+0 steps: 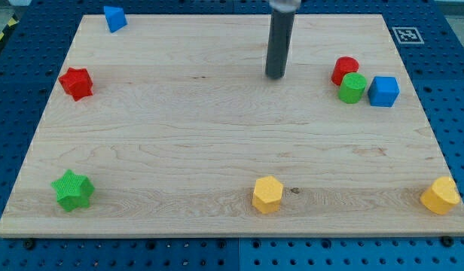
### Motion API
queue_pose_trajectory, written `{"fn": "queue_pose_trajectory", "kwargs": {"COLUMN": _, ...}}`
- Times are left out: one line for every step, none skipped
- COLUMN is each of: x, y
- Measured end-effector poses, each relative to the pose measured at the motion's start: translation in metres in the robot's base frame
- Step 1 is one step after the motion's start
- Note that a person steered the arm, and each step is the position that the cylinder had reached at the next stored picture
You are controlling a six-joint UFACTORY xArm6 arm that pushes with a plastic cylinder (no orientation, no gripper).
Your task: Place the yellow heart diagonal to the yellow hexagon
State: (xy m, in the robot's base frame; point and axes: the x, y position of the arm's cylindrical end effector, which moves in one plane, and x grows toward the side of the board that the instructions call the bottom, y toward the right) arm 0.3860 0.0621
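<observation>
The yellow hexagon (267, 194) lies near the board's bottom edge, just right of centre. The yellow heart (441, 196) sits at the bottom right corner, level with the hexagon and far to its right. My tip (276, 76) rests on the board in the upper middle, well above the hexagon and far up-left of the heart, touching no block.
A red cylinder (344, 70), green cylinder (352, 88) and blue cube (383, 91) cluster at the right. A red star (76, 83) is at the left, a green star (72, 190) at the bottom left, a blue block (114, 18) at the top left. The wooden board (179, 135) lies on a blue pegboard.
</observation>
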Motion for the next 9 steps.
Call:
{"fn": "queue_pose_trajectory", "kwargs": {"x": 0.091, "y": 0.011}}
{"fn": "queue_pose_trajectory", "kwargs": {"x": 0.169, "y": 0.043}}
{"fn": "queue_pose_trajectory", "kwargs": {"x": 0.222, "y": 0.098}}
{"fn": "queue_pose_trajectory", "kwargs": {"x": 0.232, "y": 0.108}}
{"fn": "queue_pose_trajectory", "kwargs": {"x": 0.233, "y": 0.137}}
{"fn": "queue_pose_trajectory", "kwargs": {"x": 0.232, "y": 0.17}}
{"fn": "queue_pose_trajectory", "kwargs": {"x": 0.232, "y": 0.188}}
{"fn": "queue_pose_trajectory", "kwargs": {"x": 0.232, "y": 0.202}}
{"fn": "queue_pose_trajectory", "kwargs": {"x": 0.231, "y": 0.214}}
